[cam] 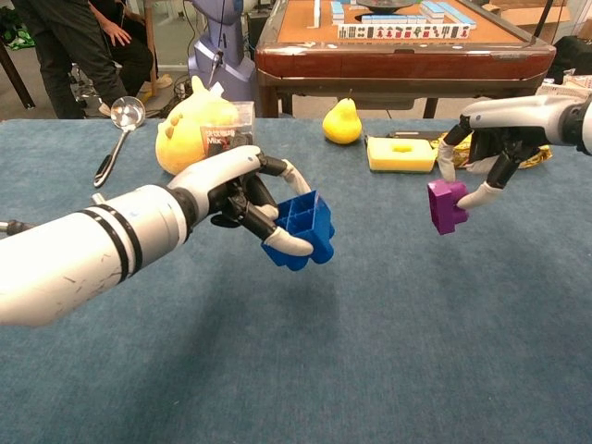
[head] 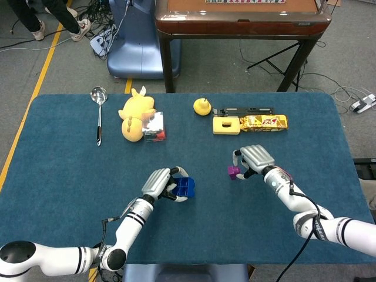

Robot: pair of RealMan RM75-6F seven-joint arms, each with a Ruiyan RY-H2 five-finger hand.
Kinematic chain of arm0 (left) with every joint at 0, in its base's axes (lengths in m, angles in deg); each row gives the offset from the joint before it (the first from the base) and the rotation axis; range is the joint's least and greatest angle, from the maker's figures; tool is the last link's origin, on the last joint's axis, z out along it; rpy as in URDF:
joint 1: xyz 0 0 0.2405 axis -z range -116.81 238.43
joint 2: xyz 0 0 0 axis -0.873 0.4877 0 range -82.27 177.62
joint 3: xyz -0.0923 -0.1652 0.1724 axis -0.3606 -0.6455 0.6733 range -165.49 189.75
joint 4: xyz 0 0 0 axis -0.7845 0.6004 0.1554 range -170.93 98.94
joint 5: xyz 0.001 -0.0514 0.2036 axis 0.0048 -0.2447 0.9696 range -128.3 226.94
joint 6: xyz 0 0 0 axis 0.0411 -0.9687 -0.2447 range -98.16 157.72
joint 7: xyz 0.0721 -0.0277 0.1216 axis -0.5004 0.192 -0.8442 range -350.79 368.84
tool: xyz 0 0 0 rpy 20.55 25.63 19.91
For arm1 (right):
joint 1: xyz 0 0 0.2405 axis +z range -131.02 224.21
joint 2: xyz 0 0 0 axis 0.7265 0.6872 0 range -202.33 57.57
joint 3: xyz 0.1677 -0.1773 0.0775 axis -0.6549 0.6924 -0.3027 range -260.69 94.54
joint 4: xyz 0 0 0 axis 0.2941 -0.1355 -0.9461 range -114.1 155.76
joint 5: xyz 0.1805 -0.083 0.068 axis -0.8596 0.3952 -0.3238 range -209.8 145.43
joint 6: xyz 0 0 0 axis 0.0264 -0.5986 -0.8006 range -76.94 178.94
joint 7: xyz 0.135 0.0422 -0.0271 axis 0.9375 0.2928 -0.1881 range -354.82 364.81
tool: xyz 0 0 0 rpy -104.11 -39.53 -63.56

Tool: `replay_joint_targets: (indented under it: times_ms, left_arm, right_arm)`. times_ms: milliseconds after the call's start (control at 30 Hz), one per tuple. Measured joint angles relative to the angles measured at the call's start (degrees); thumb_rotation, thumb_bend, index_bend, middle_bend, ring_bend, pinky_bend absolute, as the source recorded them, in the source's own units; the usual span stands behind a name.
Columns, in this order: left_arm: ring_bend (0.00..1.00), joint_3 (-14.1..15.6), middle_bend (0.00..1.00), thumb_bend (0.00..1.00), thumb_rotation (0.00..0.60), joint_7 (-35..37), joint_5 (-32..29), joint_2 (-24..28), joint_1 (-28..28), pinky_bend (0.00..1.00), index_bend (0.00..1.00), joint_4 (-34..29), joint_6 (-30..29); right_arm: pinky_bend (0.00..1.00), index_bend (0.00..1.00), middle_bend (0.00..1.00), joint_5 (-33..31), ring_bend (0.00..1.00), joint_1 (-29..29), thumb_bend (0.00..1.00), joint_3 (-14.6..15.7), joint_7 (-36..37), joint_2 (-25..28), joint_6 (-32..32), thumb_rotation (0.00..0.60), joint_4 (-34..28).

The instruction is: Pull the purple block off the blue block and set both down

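Note:
My left hand (head: 160, 182) (cam: 242, 188) grips the blue block (head: 184, 188) (cam: 302, 230) low over the blue table, hollow underside turned up and outward. To its right, well apart from it, my right hand (head: 255, 159) (cam: 490, 148) pinches the purple block (head: 234, 172) (cam: 446, 204) between thumb and fingers. That block hangs just above the cloth in the chest view. The two blocks are separated by a wide gap.
Along the far side of the table (head: 70, 176) lie a metal ladle (head: 98, 114), a yellow plush toy (head: 134, 114), a small red-and-white box (head: 154, 127), a yellow pear (head: 202, 106), a yellow sponge (head: 225, 125) and a yellow snack packet (head: 263, 122).

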Motion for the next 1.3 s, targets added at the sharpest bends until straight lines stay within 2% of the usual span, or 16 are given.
replay_joint_targets:
  times_ms: [233, 500, 600, 700, 767, 867, 933, 1000, 1100, 1167, 1233, 1300]
  left_arm:
    - [1.00, 0.6, 1.00, 0.06, 0.600, -3.8, -0.6, -0.5, 0.5, 1.00, 0.62, 1.2, 0.5]
    - [1.00, 1.9, 1.00, 0.06, 0.600, -7.7, -0.5, -0.8, 1.0, 1.00, 0.57, 1.8, 1.1]
    - [1.00, 2.1, 1.00, 0.06, 0.600, -9.0, -0.6, -0.8, 1.1, 1.00, 0.44, 1.8, 1.2]
    - [1.00, 2.3, 1.00, 0.05, 0.600, -10.5, -0.9, -0.6, 1.1, 1.00, 0.25, 1.6, 1.0]
    - [1.00, 2.3, 1.00, 0.03, 0.600, -11.7, -1.6, -0.5, 1.2, 1.00, 0.17, 1.3, 0.8]
    - [1.00, 2.4, 1.00, 0.00, 0.600, -13.5, -2.7, 0.1, 1.2, 1.00, 0.11, 0.6, 0.5]
    - [1.00, 2.4, 1.00, 0.00, 0.600, -14.3, -3.4, 0.7, 1.0, 1.00, 0.10, -0.3, 0.1]
    - [0.98, 2.4, 1.00, 0.00, 0.600, -14.6, -3.8, 1.5, 0.7, 1.00, 0.10, -1.3, -0.4]
    - [0.92, 2.5, 1.00, 0.00, 0.600, -15.3, -4.3, 3.5, -0.1, 1.00, 0.11, -3.5, -1.5]
    - [0.86, 2.7, 0.99, 0.00, 0.600, -15.9, -4.2, 5.1, -1.0, 1.00, 0.12, -5.1, -3.0]
    - [0.80, 3.1, 0.91, 0.00, 0.600, -16.4, -3.6, 7.0, -2.0, 1.00, 0.12, -6.7, -5.1]
    - [0.72, 3.4, 0.77, 0.00, 0.600, -16.8, -2.7, 8.8, -3.2, 0.99, 0.12, -8.1, -7.0]
  right_arm:
    - [1.00, 0.42, 1.00, -3.2, 1.00, 1.0, 0.21, 1.1, -2.7, -0.6, -1.4, 0.600, 0.2]
    - [1.00, 0.23, 1.00, -6.0, 1.00, 2.1, 0.03, 2.1, -5.0, -0.6, -2.1, 0.600, 0.0]
    - [1.00, 0.21, 1.00, -6.0, 1.00, 1.8, 0.02, 1.8, -4.8, -0.2, -1.2, 0.600, -0.9]
    - [1.00, 0.21, 1.00, -5.6, 1.00, 1.2, 0.02, 1.5, -4.2, 0.7, -0.2, 0.600, -2.0]
    - [1.00, 0.21, 1.00, -5.1, 1.00, 0.7, 0.02, 1.3, -3.8, 1.4, 0.4, 0.600, -2.7]
    - [1.00, 0.21, 1.00, -4.3, 1.00, -0.2, 0.02, 1.2, -3.2, 2.4, 1.3, 0.600, -3.8]
    - [1.00, 0.21, 0.98, -3.6, 0.99, -0.8, 0.02, 1.2, -2.7, 3.1, 1.9, 0.600, -4.4]
    - [1.00, 0.21, 0.93, -2.7, 0.95, -1.6, 0.02, 1.1, -2.2, 4.0, 2.8, 0.600, -5.2]
    - [1.00, 0.21, 0.72, -0.9, 0.82, -3.2, 0.02, 1.1, -1.1, 5.4, 4.2, 0.600, -6.5]
    - [0.99, 0.21, 0.62, 0.6, 0.73, -4.4, 0.02, 1.2, -0.1, 6.6, 5.1, 0.600, -7.3]
    - [0.92, 0.21, 0.54, 2.0, 0.65, -5.5, 0.02, 1.3, 0.8, 7.6, 6.1, 0.600, -7.9]
    - [0.84, 0.21, 0.49, 3.7, 0.59, -7.0, 0.02, 1.5, 1.7, 8.6, 7.7, 0.600, -8.6]
